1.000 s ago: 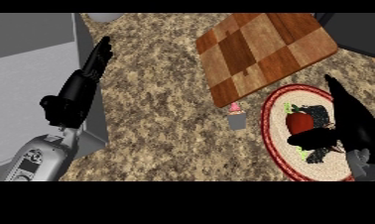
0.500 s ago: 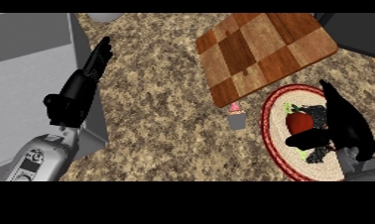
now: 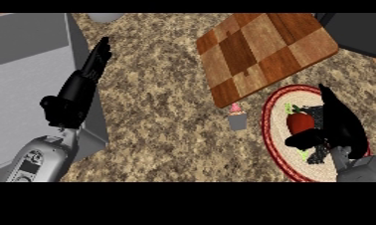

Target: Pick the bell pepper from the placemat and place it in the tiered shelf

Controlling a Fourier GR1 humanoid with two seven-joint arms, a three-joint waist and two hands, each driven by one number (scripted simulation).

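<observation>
Your bell pepper (image 3: 298,122) sits on the round red-rimmed placemat (image 3: 276,119), toward the side nearest the checkered wooden board (image 3: 263,55), lying on its side with its green stem end pointing at that board. Your right hand (image 3: 339,128) is on the placemat too, just beside the pepper on the side away from the small pink-topped cup (image 3: 236,119), thumb reaching under it; whether the fingers have closed round it you cannot tell. Your left hand (image 3: 82,87) rests far from the placemat, fingers straight, holding nothing.
</observation>
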